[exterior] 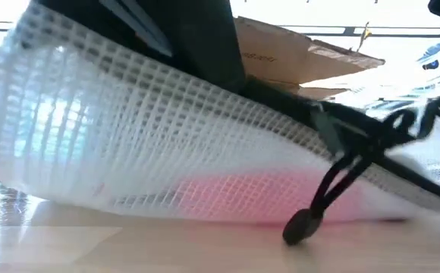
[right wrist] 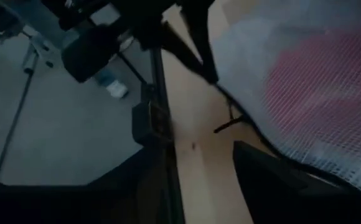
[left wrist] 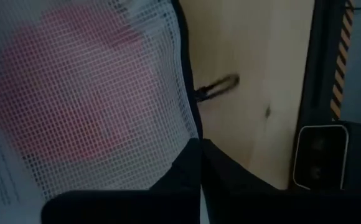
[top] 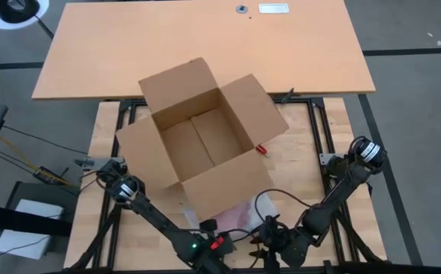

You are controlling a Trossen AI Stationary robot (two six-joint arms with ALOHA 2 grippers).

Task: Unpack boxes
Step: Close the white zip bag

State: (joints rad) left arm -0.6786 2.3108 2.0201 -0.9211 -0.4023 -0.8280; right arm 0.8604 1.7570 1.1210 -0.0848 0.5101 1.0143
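Left gripper (top: pixel 205 242): sitting at the table's near edge, fingers (left wrist: pixel 187 168) pinching together on the mesh bag's (top: pixel 232 215) corner.
Mesh bag: lying just in front of the carton, showing pink through the weave.
Carton (top: pixel 201 137): standing mid-table, flaps spreading open.
Right gripper (top: pixel 270 237): hovering beside the bag, fingers standing apart.

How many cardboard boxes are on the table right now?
1. The cardboard box sits open mid-table, flaps spread and nothing visible inside, with the mesh bag lying in front of it. More could sit outside the camera views.
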